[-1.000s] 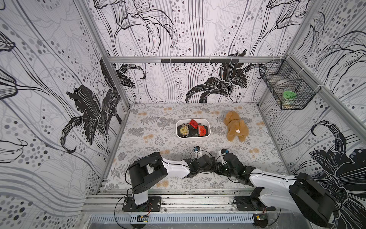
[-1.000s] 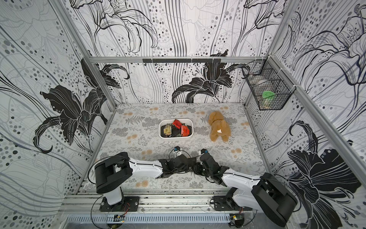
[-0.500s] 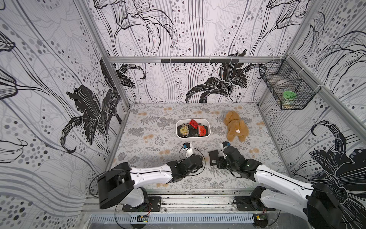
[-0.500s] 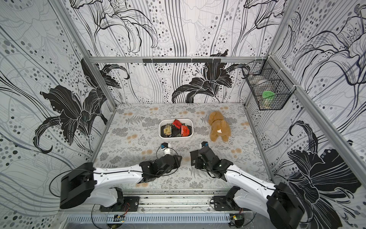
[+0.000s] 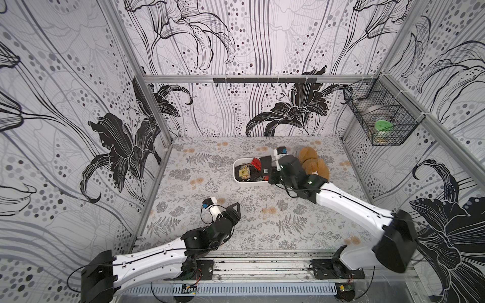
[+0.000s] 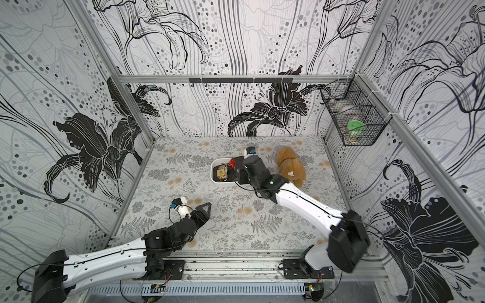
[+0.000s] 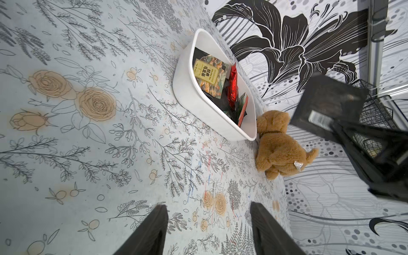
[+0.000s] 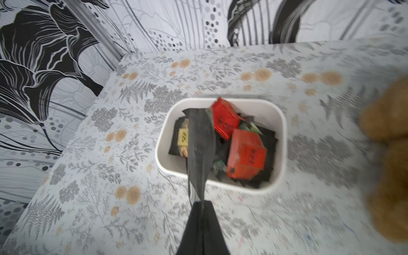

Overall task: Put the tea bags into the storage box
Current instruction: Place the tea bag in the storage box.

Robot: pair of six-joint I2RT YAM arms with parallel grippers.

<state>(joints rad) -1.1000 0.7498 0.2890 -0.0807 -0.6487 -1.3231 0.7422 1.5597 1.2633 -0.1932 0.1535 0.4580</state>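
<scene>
Looking down in both top views, you see the right gripper [image 5: 269,173] stretched out to the storage box [image 5: 237,180], which sits toward the back of the floral table [image 5: 183,189] with the tan plush toy [image 5: 315,165] just beside it. Its jaws are closed on a black tea bag [image 5: 265,163], held up off the table at the box end nearest the toy; you cannot tell whether it hangs squarely over the box. The other tea bags [image 5: 246,171] lie piled inside the box. Your left gripper [image 6: 204,209] is over bare table nearer the front, well apart from the box.

From the left wrist, the left gripper [image 7: 207,220] has its jaws parted with nothing between them. Ahead you see the storage box [image 7: 192,106] with tea bags [image 7: 210,77] in it, black, gold-labelled and shiny red, the plush toy [image 7: 278,143] just beside its end, and the black tea bag [image 7: 326,106], barcode showing, pinched in the right gripper [image 7: 337,130] up in the air.

From the right wrist, blurred, the right gripper [image 8: 201,202] is pressed shut on the edge of the black tea bag [image 8: 201,150], which hangs edge-on in front of the storage box [image 8: 283,132]. Red and black tea bags [image 8: 245,154] fill the box.
</scene>
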